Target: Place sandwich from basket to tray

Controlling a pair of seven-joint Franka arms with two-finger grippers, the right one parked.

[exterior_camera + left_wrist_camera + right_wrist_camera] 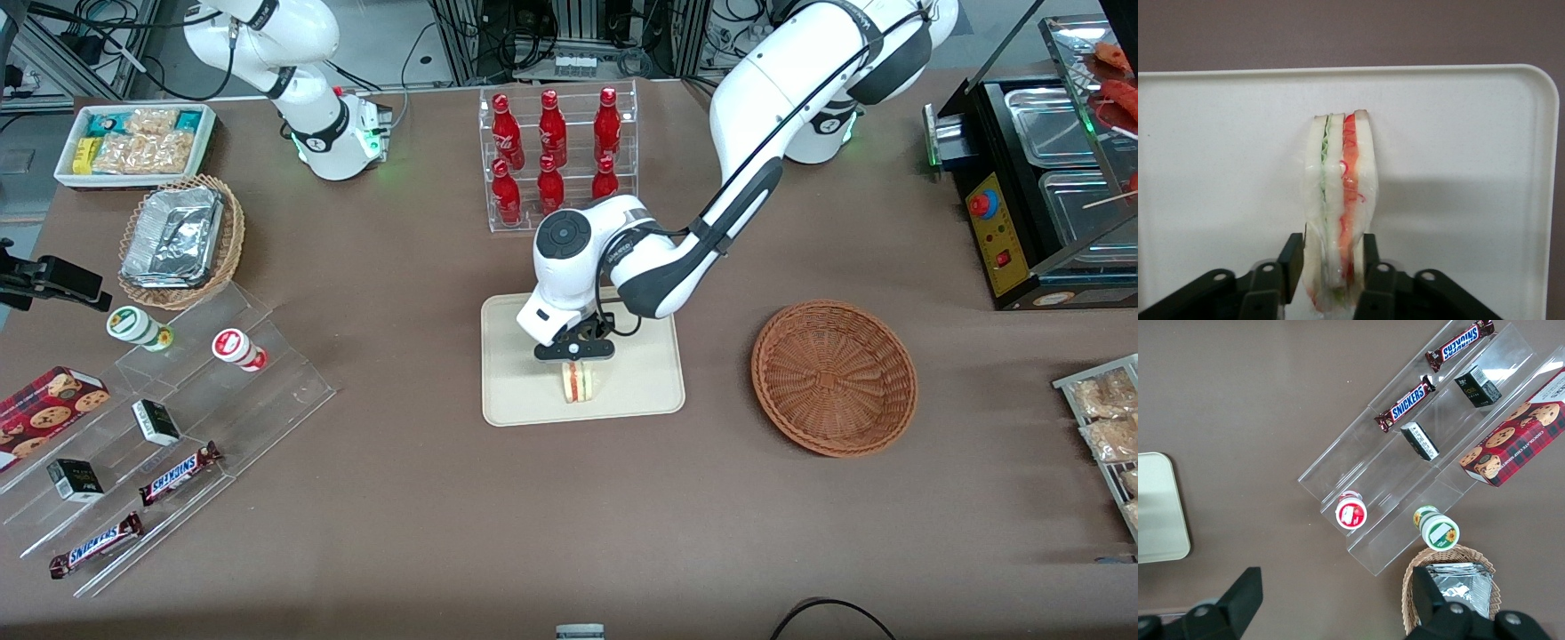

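The tray [640,391] is my landmark, a flat cream rectangle on the brown table [427,498]. Toward the working arm's end of the table, well apart from the tray, lies the basket [834,378], and I see nothing in it. Farther from the front camera than the tray stands a clear rack of red bottles [553,156].

Above the tray, near its middle, hangs my gripper [575,356]. The sandwich [1340,200] stands on its edge between my fingers [1291,261], with the red and green filling turned up to the wrist camera. My pads press both bread sides, so the jaws are closed just to the width of the sandwich.

I judge the carrying done: the sandwich is over the tray and seems to touch its floor. What is left is to release it and lift away. It is narrow and upright, so it may tip over when I let go.
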